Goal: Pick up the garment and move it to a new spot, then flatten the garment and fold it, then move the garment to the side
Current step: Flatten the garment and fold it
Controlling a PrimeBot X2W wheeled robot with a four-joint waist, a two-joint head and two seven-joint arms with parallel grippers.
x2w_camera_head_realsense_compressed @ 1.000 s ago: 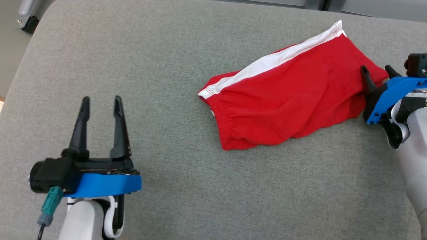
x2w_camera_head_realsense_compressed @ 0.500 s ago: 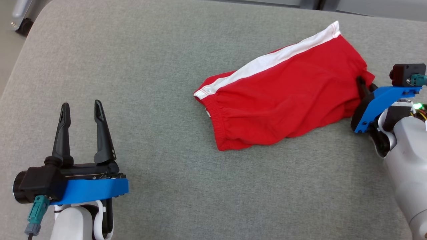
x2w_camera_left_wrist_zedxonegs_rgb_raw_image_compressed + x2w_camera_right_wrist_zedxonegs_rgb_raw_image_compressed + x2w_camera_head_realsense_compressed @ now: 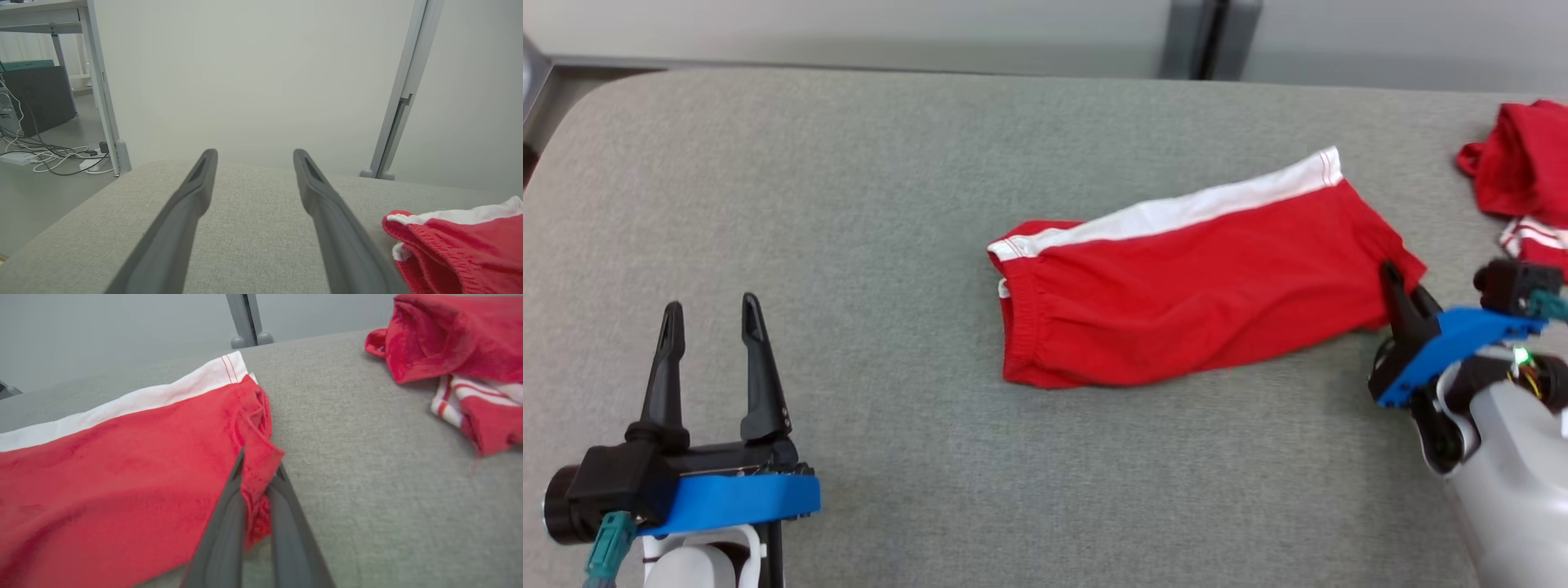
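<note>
**A:** Where do we have the shorts?

**B:** Flat on the tabletop, with their long axis running across us. The waistband is their left end, the hem is their right end, and the white stripe runs along their far edge.

**A:** And our grippers?

**B:** Our right gripper is clenched on the shorts' near hem corner. The right wrist view shows red cloth pinched between its two fingers. Our left gripper is released, fingers spread with nothing between them. It sits well apart from the shorts, out past the waistband end and nearer to us.

**A:** So which arm do we count on for the move?

**B:** The right one, since it alone touches the cloth. The shorts stretch away leftward from its grip, so we judge a lift from that corner would leave the whole length hanging from one point. A drag would trail the waistband behind.

**A:** Any risk?

**B:** The pinch takes only a small bit of hem — we think it could slip under the cloth's weight. A second red pile lies past the shorts' hem end, apart from them, and we'd steer clear of it.

**A:** And the left arm?

**B:** For the flattening we'd send it to the waistband — the end of the shorts nearer to it.
</note>
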